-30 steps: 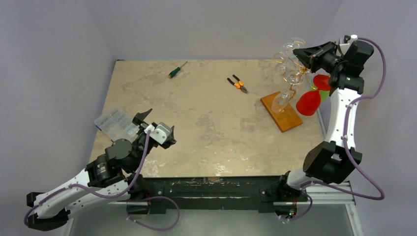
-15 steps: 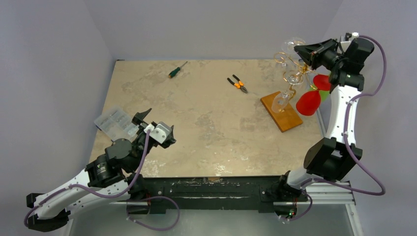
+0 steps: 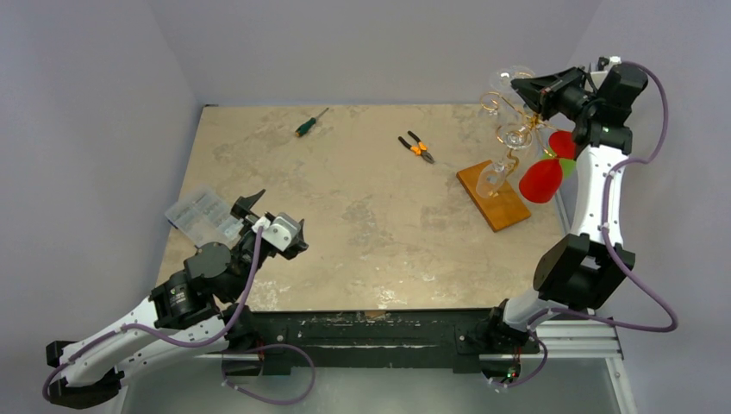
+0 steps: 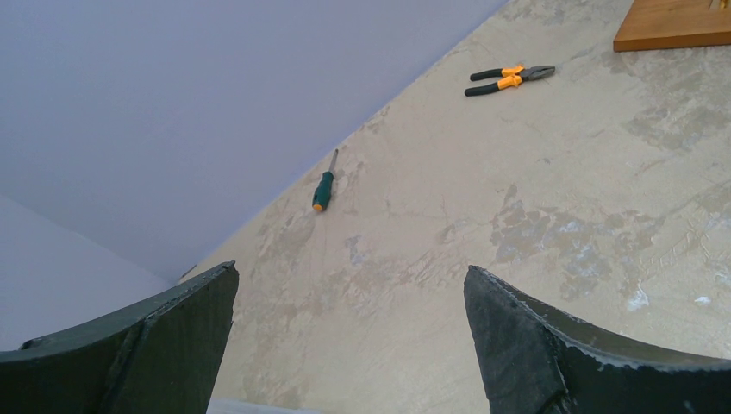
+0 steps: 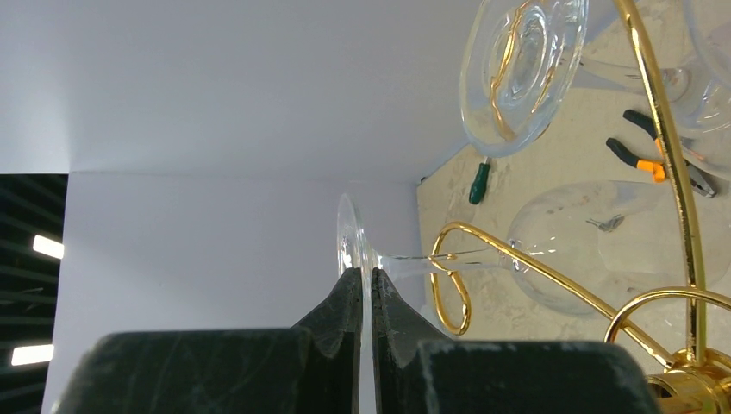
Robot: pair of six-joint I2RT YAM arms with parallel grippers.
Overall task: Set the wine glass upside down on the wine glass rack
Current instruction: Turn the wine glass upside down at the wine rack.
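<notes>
**A:** Where is the wine glass [image 5: 595, 237]?

**B:** It is high at the far right, held upside down in the air at the top of the gold wire rack [image 3: 504, 210]. The right claw [image 5: 362, 280] is clamped on the thin edge of its foot. The stem crosses a curled gold loop, though I cannot tell if it sits inside the loop or only in front.

**A:** Why grip the foot?

**B:** Probably to keep the stem free to slide into the loop, so the foot can catch on the wire and the bowl can hang downward. It is not hanging yet.

**A:** And the arms?

**B:** The right arm stands tall, with its wrist level and reaching left toward the rack's top. The left arm is folded low at the near left. The left claw [image 4: 349, 285] is spread wide apart and empty, facing a screwdriver [image 4: 323, 190] and pliers [image 4: 509, 79].
</notes>
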